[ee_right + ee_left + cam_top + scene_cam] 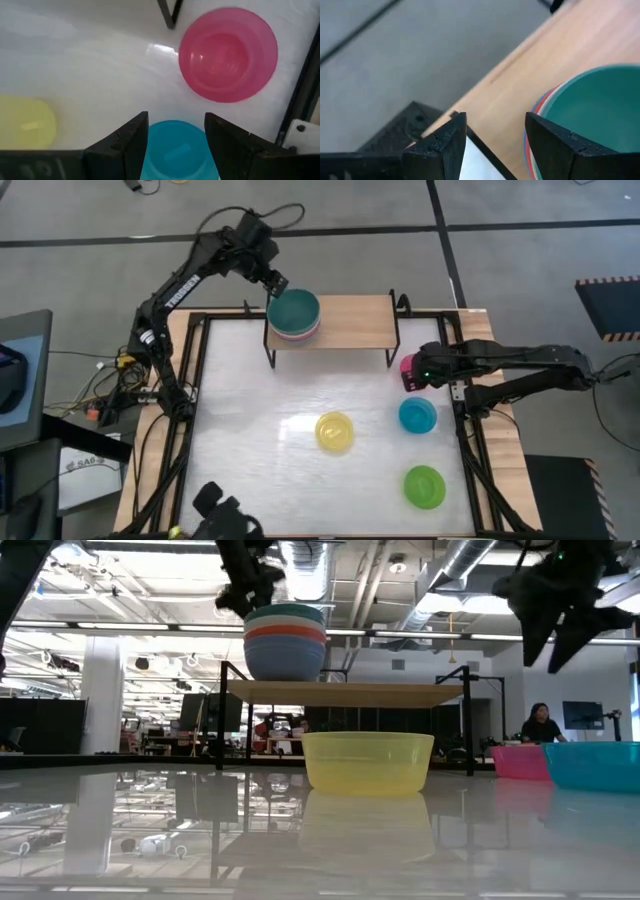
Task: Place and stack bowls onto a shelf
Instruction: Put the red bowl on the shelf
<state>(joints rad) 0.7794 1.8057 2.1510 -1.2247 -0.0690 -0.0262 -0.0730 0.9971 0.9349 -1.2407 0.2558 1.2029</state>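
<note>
The shelf stands at the table's far edge, a wood plank on black legs. On its left end rests a nested stack of the larger bowls, dark teal on top, with red and slate blue rims below. My left gripper is open just above the stack's far-left rim. The pink bowl, cyan bowl, yellow bowl and lime green bowl sit on the table. My right gripper hovers open, high above, between pink and cyan.
Black frame rails run along the table's left and right sides. The shelf's right half is bare wood. A dark device sits at the near edge. A person sits far off in the room.
</note>
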